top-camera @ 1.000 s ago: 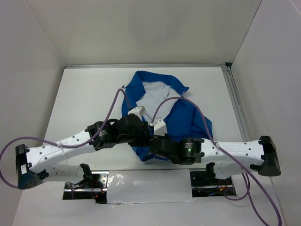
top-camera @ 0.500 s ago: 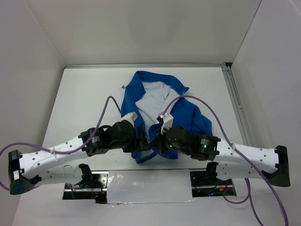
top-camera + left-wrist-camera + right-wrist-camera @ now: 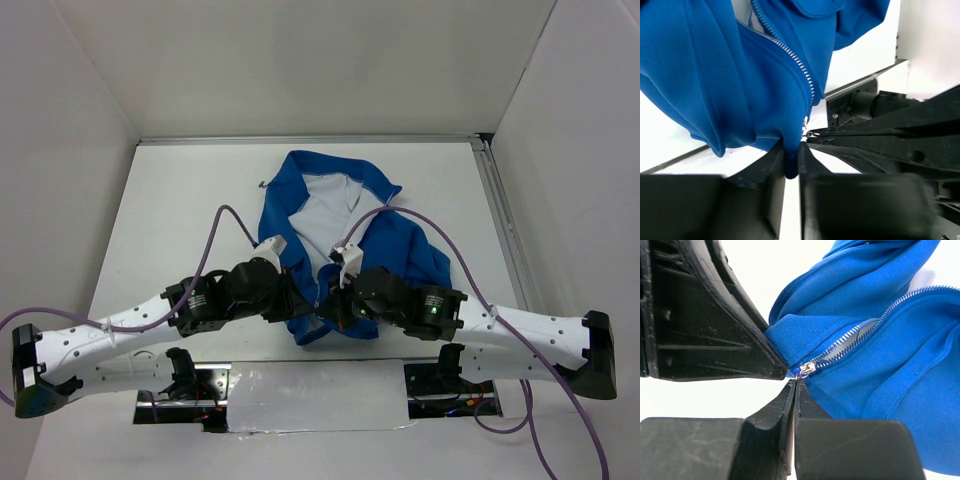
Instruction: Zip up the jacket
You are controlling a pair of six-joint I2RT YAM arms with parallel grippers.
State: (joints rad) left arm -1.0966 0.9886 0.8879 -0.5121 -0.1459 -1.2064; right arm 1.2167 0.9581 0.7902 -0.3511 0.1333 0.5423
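Contact at the hem! Left claw, gaping wide half a second ago, has now clenched on the bottom corner of the jacket, with blue cloth bunched between its fingers. Right claw is squeezed tight, same as a second back, its tips pressed right under the slider. Whether the little pull is truly nipped between them, I can't tell from here. The two claws sit nose to nose, almost touching, right at the foot of the zip.

Small shift over the last second: both claws were already at the near hem, and they've barely moved. The jacket's near edge is still held up off the tabletop. It lies in the middle, collar away from the arms, upper front open with white lining showing. So little if anything is zipped yet, by my reading, but the set-up looks right. One claw anchors the hem and the other is at the slider, ready for a run toward the collar.

Outward now. Left wrist is turned in toward the right, its forearm low and angled up from the near-left corner. Right wrist mirrors it, forearm stretched long and low from the near-right corner. Together they make a shallow V that meets at the hem.
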